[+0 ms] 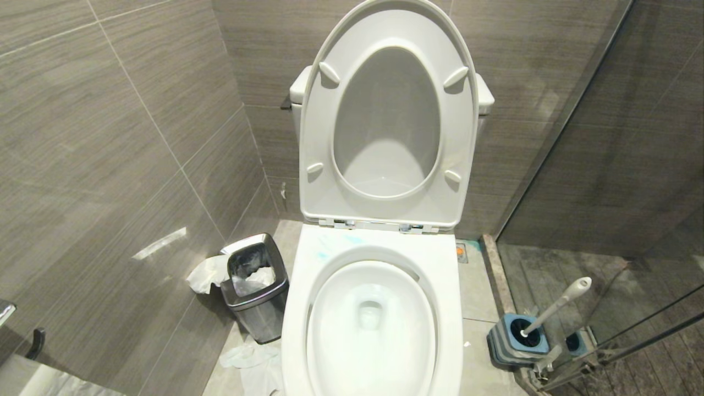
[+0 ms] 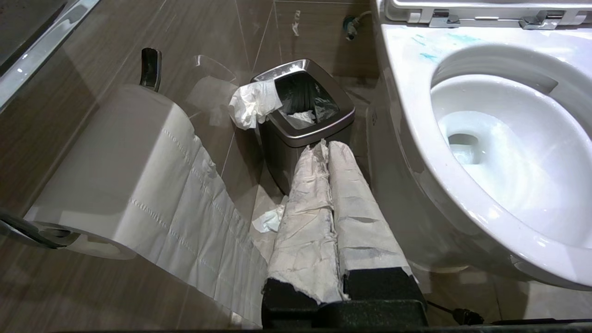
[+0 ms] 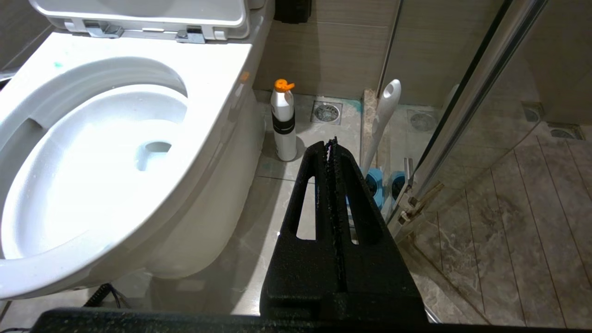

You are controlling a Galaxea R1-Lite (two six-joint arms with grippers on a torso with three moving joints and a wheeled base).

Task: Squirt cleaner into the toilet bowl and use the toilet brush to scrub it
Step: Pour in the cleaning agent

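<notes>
Standing with its white seat and lid [image 1: 388,118] raised against the cistern, the large glossy white ceramic toilet bowl [image 1: 379,258] is seen from above in the head view, with water in its drain opening. Thin turquoise-blue smears of cleaner [image 2: 430,56] are seen on the back of the broad rim, just in front of the chrome hinges [image 2: 441,19]. The long slim white-grey toilet brush [image 1: 555,305] is left leaning in its squat square blue-and-grey holder [image 1: 517,341] on the floor at the robot's right of the bowl, close to the glass shower partition [image 3: 467,101]. A white bottle with an orange cap and a black band [image 3: 284,122] is seen upright on the floor tiles just beside the bowl's base, near a round floor drain [image 3: 327,112].

Neither arm is shown in the head view. The left gripper [image 2: 327,147], its 2 fingers wrapped in white paper and pressed together on nothing, is held low beside the bowl, pointing toward the small steel-rimmed waste bin [image 2: 303,115]; crumpled white tissue [image 2: 252,104] is draped over the bin's edge. A roll of toilet paper [image 2: 120,171] hangs on the wall nearby. The black right gripper [image 3: 332,143] is held low on the other side of the bowl, its 2 fingers closed together and empty, pointing toward the brush and bottle.
</notes>
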